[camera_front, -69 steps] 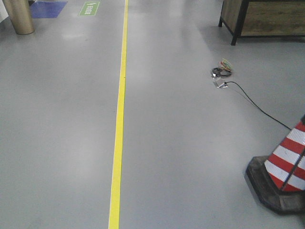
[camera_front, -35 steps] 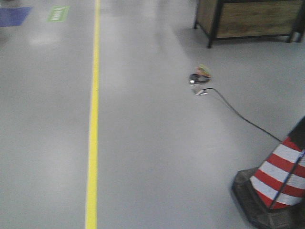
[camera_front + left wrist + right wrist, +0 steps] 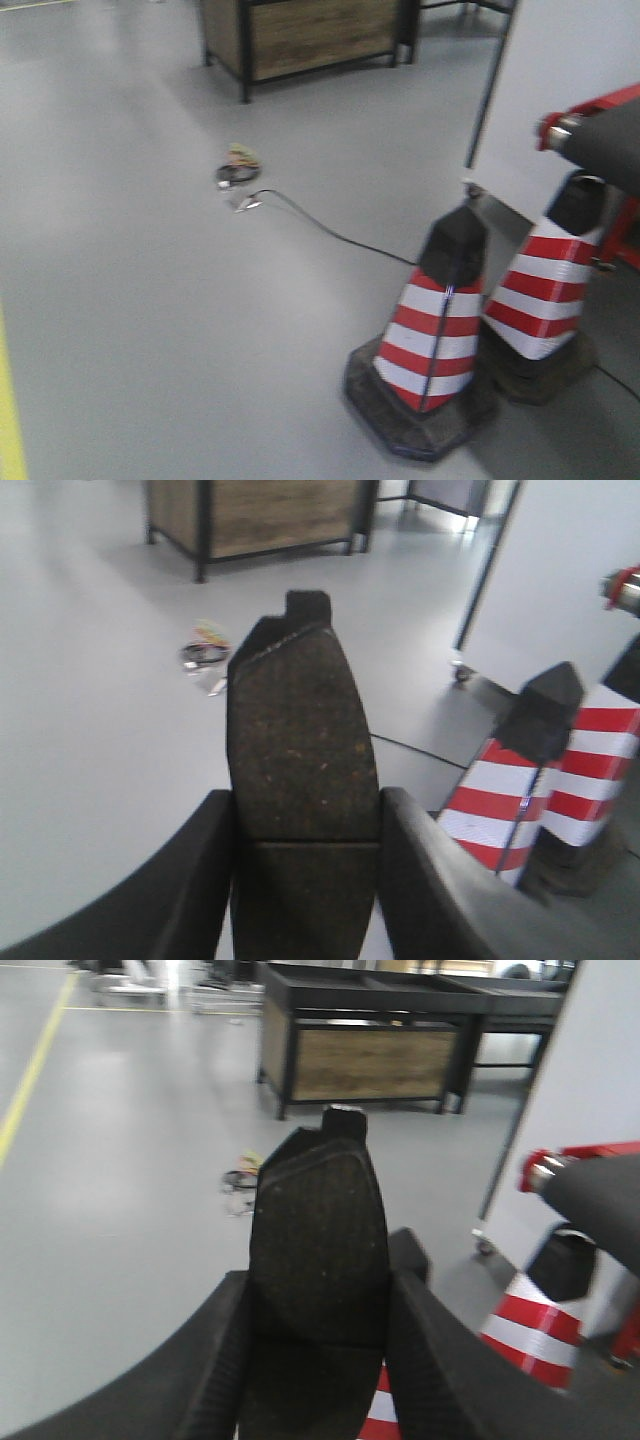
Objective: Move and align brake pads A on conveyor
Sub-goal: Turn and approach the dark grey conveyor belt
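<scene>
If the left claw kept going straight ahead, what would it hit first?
Likely nothing close: beyond the left gripper and its brake pad lies bare floor, then the wooden cabinet; depth is unclear.

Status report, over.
Shut: left tool on dark grey oblong brake pad, right tool on second pad. Two red-and-white striped cones beside dark conveyor belt.

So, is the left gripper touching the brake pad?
Touching. The left wrist view shows the brake pad held in the left gripper, with both fingers lying against its side edges and no gap.
</scene>
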